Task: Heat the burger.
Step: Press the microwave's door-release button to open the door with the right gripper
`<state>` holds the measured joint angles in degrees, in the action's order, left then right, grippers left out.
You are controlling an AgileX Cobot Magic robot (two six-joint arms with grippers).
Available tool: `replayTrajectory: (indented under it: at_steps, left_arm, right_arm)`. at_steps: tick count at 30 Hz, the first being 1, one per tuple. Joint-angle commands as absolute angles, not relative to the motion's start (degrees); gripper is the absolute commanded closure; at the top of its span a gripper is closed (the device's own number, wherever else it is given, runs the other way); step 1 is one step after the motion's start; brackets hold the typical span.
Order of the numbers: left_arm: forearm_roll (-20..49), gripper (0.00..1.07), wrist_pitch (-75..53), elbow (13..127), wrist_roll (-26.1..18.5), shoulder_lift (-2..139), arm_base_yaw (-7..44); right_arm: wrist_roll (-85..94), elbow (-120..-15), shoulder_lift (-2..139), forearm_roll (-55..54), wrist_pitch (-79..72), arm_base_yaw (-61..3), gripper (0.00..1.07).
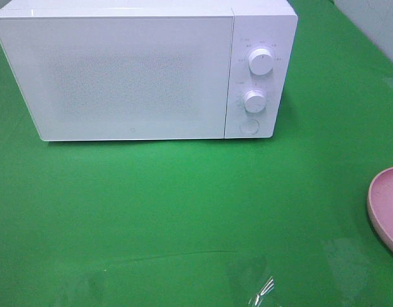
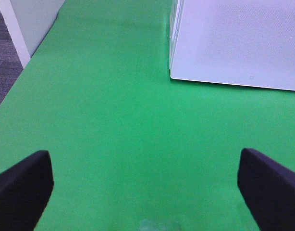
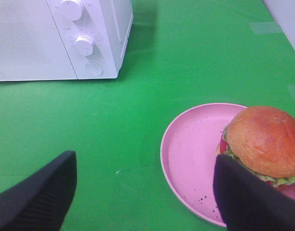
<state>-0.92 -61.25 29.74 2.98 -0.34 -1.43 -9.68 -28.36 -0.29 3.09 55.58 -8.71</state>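
The burger (image 3: pixel 265 142) with its golden-brown bun, lettuce and tomato sits on a round pink plate (image 3: pixel 190 154) in the right wrist view. Only the plate's edge (image 1: pixel 387 204) shows at the right border of the exterior high view; the burger is out of that view. My right gripper (image 3: pixel 142 197) is open above the cloth, one finger (image 3: pixel 248 202) just in front of the burger, not touching it. My left gripper (image 2: pixel 145 187) is open and empty above bare cloth, near the microwave's left front corner (image 2: pixel 172 74). Neither gripper shows in the exterior high view.
A white microwave (image 1: pixel 139 70) stands at the back, door shut, with two knobs (image 1: pixel 260 62) and a round button (image 1: pixel 249 126) on its right panel. Green cloth (image 1: pixel 184 211) covers the table. A white upright panel (image 2: pixel 30 21) stands at the table's left edge.
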Motion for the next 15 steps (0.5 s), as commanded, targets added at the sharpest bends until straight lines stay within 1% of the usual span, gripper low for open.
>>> replayTrajectory:
  at_steps: [1,15]
  left_arm:
    - [-0.80,0.10,-61.25,29.62,2.98,-1.55,-1.55]
    - [-0.80,0.10,-61.25,29.62,2.98,-1.55,-1.55]
  right_arm:
    - [-10.08,-28.19,-1.66,2.81,55.00,-8.31,0.31]
    - [-10.14,-28.36,-1.66,2.81,54.77,-8.31,0.31]
